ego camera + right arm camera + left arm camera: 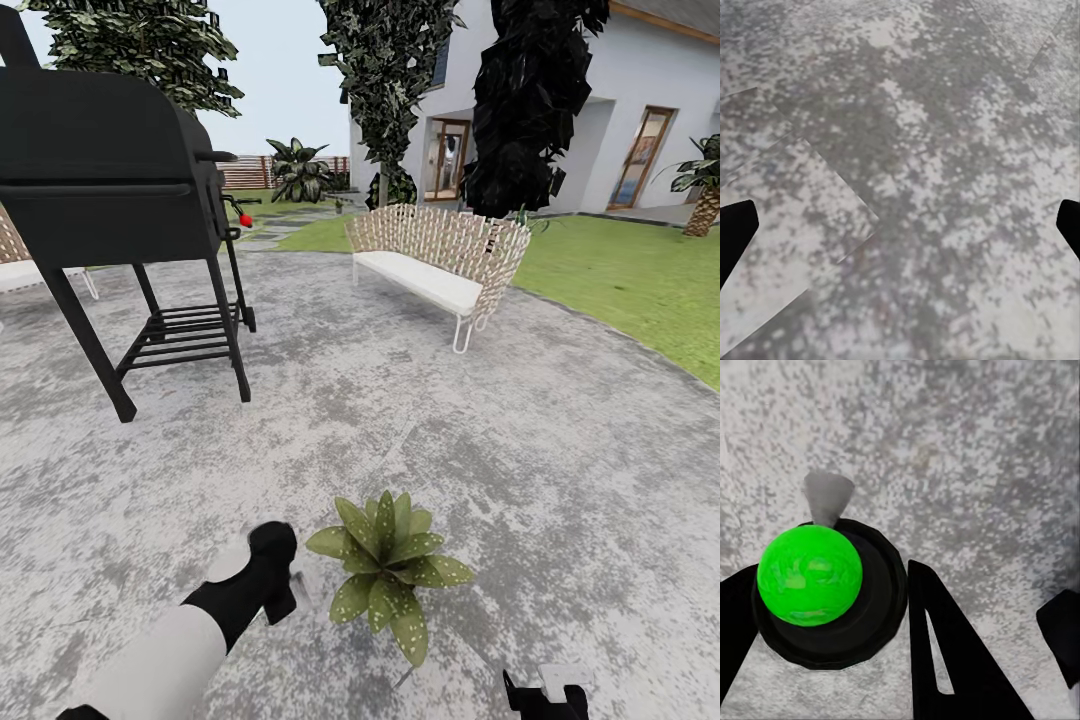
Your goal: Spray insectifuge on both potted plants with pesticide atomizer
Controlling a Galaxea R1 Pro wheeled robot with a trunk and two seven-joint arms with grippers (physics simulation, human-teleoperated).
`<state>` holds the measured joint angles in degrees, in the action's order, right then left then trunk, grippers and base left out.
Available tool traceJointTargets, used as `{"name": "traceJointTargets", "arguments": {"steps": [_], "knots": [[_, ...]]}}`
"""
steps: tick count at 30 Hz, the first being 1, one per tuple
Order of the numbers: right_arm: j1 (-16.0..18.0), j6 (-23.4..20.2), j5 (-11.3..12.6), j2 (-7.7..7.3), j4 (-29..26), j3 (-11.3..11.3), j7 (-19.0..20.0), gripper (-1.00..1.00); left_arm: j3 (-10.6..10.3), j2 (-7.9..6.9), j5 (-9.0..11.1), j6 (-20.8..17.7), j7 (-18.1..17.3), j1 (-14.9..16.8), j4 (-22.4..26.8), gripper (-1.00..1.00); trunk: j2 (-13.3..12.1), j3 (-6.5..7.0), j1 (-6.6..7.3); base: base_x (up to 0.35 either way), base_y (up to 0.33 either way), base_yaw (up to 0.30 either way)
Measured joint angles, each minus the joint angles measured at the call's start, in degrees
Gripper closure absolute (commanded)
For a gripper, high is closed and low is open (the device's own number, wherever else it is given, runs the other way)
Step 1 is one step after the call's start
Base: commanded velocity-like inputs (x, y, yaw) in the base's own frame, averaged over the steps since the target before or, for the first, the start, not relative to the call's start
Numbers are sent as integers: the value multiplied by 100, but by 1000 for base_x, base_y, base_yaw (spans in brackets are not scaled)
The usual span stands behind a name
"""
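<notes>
The left tool point(825, 607) grips the atomizer point(810, 576), which in its wrist view appears from above as a bright green ball on a black round top, with a grey cone at its edge. One dark finger point(952, 660) stands close beside it. In the head view the left arm point(190, 630), white with a black end, reaches forward low over the grey speckled patio point(560, 450).

Far left stands a black grill point(110, 180) on four legs. Just right of the arm's end, a plant point(388, 572) with speckled pointed leaves sits on the patio. Further back is a white woven bench point(440, 260), and behind it dark trees point(525, 100), a white house point(640, 100) and a lawn point(640, 280).

The right tool point(900, 225) is spread wide over bare paving in its wrist view; only two black fingertips point(735, 225) show at the edges. In the head view it point(545, 695) peeks in at the bottom right.
</notes>
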<state>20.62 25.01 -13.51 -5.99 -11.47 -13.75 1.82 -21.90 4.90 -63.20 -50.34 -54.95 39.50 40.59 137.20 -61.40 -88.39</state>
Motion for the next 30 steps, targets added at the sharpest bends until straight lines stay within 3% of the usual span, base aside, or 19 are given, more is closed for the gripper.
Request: {"name": "traceJointTargets", "arguments": {"steps": [2, 3, 4, 6, 13, 21, 26, 30], "knots": [[0, 0, 0, 0, 0, 0, 1, -100, -8, 33, 27, -2, -58, -5, -16, 100, 0, 0, 0, 0, 0, 0], [0, 0, -3, 0, 0, 0, 1, -100, -66, 7, 6, 37, -865, 34, -60, 100, 0, 0, 0, 0, 0, 0], [0, 0, -1, 0, 0, 0, 0, -100, -71, 5, -35, 79, -1293, 55, -33, 100, 0, 0, 0, 0, 0, 0], [0, 0, 0, 0, 0, 0, 0, -100, -69, 30, -51, 86, -1417, 74, -5, 100, 0, 0, 0, 0, 0, 0], [0, 0, -1, 0, 0, 0, 1, -100, -45, 54, -50, 24, -1426, 183, 382, 100, 0, 0, 0, 0, 0, 0], [0, 0, 0, 0, 0, 0, 1, -100, -85, -46, -63, 29, -1382, 102, 357, 100, 0, 0, 0, 0, 0, 0], [0, 0, 0, 0, 0, 0, 1, -100, -30, -140, -29, 29, -729, 73, 148, 100, 0, 0, 0, 0, 0, 0], [0, 0, -3, 0, 1, 0, 1, -100, -10, -110, 22, 24, -666, 73, 111, 100, 0, 0, 0, 0, 78, 0]]}}
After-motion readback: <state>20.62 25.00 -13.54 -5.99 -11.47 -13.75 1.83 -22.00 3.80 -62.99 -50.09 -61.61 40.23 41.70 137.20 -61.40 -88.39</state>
